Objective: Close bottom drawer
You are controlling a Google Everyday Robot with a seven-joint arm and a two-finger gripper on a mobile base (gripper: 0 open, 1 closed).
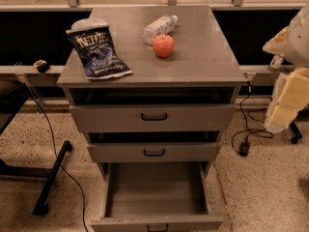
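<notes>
The bottom drawer (155,192) of the grey metal cabinet (203,62) is pulled far out towards me. Its deep grey box is empty, and its front (193,223) with a small black handle (158,227) sits at the lower edge of the view. The middle drawer (193,152) and the top drawer (203,117) stand slightly out, with dark gaps above them. My gripper (288,100) is at the far right edge, higher than the top drawer. It is well to the right of the cabinet and touches nothing.
On the cabinet top lie a dark chips bag (98,51), a red-orange fruit (163,46) and a plastic bottle (158,28). A black stand leg (52,177) and cable run along the floor at left. A power adapter with cord (244,146) lies at right.
</notes>
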